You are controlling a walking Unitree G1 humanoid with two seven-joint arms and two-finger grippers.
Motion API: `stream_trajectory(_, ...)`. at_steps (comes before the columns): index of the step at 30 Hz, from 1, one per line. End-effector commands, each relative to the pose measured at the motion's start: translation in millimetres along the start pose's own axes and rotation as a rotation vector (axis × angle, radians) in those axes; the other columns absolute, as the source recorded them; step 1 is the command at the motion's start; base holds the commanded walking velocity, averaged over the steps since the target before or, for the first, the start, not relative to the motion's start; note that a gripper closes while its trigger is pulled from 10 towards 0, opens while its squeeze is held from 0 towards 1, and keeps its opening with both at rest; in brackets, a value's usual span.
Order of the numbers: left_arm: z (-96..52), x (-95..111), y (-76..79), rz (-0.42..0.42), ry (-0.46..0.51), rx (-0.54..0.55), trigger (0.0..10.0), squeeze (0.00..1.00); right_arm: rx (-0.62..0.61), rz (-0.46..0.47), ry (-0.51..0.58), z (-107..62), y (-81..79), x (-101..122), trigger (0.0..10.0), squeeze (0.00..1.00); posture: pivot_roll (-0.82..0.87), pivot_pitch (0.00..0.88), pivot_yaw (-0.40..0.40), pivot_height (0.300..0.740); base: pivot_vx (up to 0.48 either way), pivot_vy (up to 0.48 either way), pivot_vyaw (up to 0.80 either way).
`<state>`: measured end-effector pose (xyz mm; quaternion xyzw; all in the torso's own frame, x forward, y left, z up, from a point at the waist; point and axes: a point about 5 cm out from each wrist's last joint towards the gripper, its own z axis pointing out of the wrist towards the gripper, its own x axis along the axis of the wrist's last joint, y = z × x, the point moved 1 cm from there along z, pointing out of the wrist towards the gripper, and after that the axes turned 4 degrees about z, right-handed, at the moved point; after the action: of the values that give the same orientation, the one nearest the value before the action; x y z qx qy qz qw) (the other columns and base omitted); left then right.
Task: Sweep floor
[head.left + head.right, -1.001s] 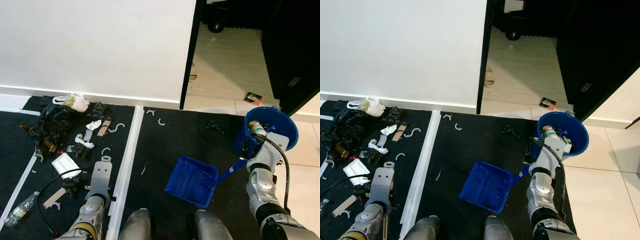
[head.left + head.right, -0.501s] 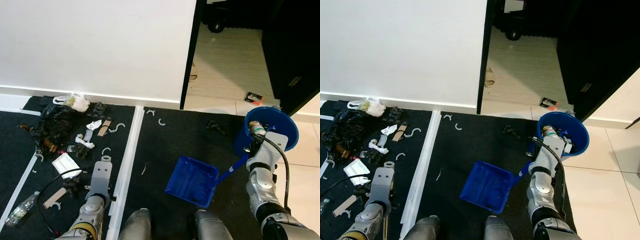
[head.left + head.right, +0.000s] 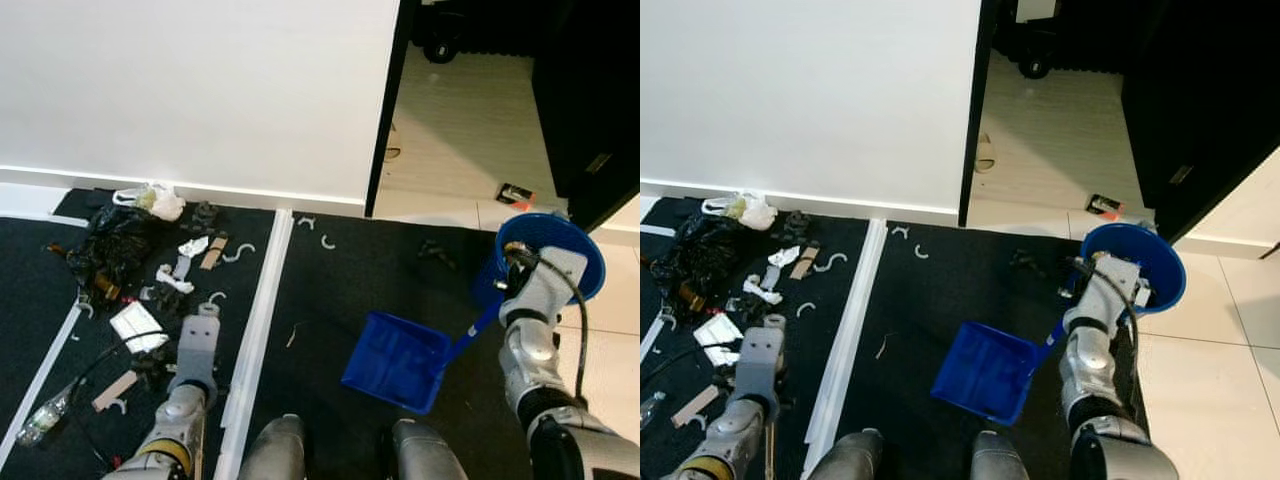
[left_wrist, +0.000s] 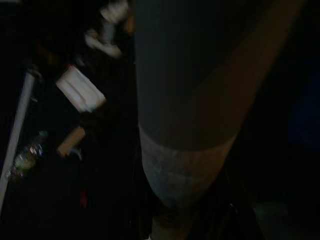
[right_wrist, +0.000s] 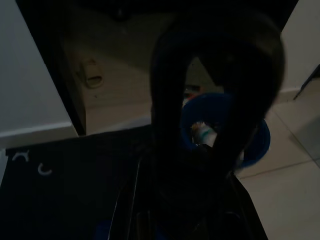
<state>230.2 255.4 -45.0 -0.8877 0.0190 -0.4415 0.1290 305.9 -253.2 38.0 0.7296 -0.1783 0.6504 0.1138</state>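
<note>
A blue dustpan [image 3: 395, 360] lies on the dark mat in front of my feet, with its handle running up to the right. My right gripper [image 3: 502, 303] is shut on that handle beside the blue bucket [image 3: 578, 238]. The handle's dark loop [image 5: 215, 100] stands close in the right wrist view, with the bucket [image 5: 257, 142] behind it. Scattered litter [image 3: 175, 285] lies on the mat to the left: paper scraps, white curved pieces and a black bag [image 3: 110, 240]. My left gripper [image 3: 203, 318] reaches forward beside this litter. A thick grey pole [image 4: 185, 100] shows in the dark left wrist view.
A white wall stands ahead, and an open doorway [image 3: 460, 120] leads to a pale floor at the right. A white strip [image 3: 262, 300] divides the mat. A plastic bottle [image 3: 40, 420] lies at the far left. Small dark debris [image 3: 432, 250] sits near the bucket.
The whole picture has shifted slightly, so the camera moved. My right wrist sits a little higher against the bucket. The dustpan stays on the mat and the litter has not moved.
</note>
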Motion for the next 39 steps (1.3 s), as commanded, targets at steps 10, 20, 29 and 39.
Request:
stream_trajectory(10, 6.1, 55.3, -25.2, 0.116, 0.24, 0.012, 10.0, 0.0, 0.109, 0.1, 0.034, 18.2, -1.8, 27.1, 10.0, 0.0, 0.12, 0.053, -0.045, 0.74, 0.0, 0.0, 0.0)
stream_trajectory(20, 2.5, 62.0, -20.0, 0.211, 0.303, -0.043, 10.0, 0.0, 0.303, -0.008, 0.042, 13.5, -19.9, 25.2, 10.0, 0.0, 0.11, 0.052, -0.048, 0.74, 0.0, 0.0, 0.0)
stream_trajectory(29, -0.1, 92.0, -20.9, 0.224, 0.431, -0.064, 10.0, 0.0, 0.332, 0.047, 0.023, 12.8, -21.2, 23.2, 10.0, 0.0, 0.12, 0.059, -0.05, 0.74, 0.0, 0.0, 0.0)
stream_trajectory(39, -2.9, 123.8, -11.8, 0.271, 0.541, -0.111, 10.0, 0.0, 0.314, 0.09, 0.055, 12.9, -18.5, 26.6, 10.0, 0.0, 0.12, 0.057, -0.041, 0.74, 0.0, 0.0, 0.0)
